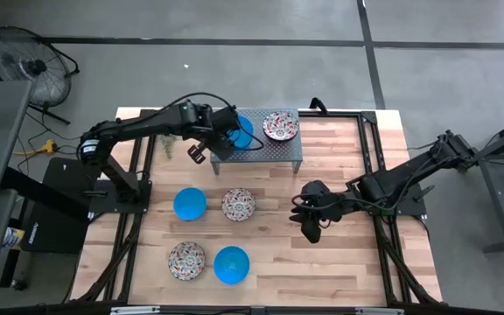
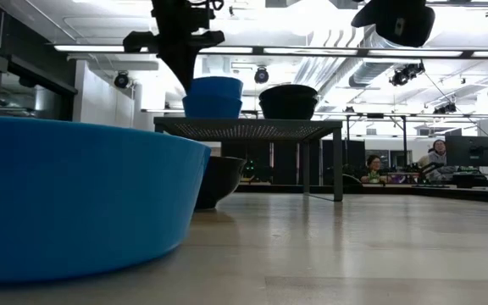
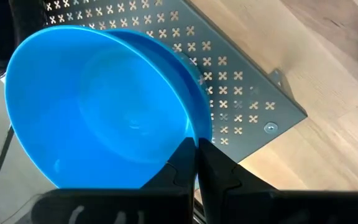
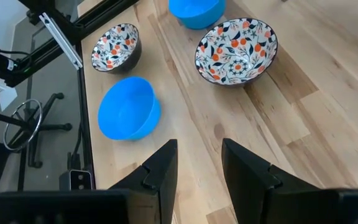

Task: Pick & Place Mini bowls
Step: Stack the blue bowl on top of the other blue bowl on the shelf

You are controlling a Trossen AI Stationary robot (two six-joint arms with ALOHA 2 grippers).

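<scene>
A plain bright blue round mini bowl [image 1: 242, 131] sits upper centre on the grey perforated metal rack [image 1: 289, 149], its rim pinched by the closed left gripper [image 1: 223, 138]. The right gripper [image 1: 309, 215], centre-right, hangs parted and empty.

Four bowls [image 1: 261, 128] sit on the rack [image 1: 289, 150]; four bowls [image 1: 211, 233] lie on the table [image 1: 339, 262] before it

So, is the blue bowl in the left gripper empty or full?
Empty. The left wrist view looks into the blue bowl and shows only its bare blue inside.
</scene>
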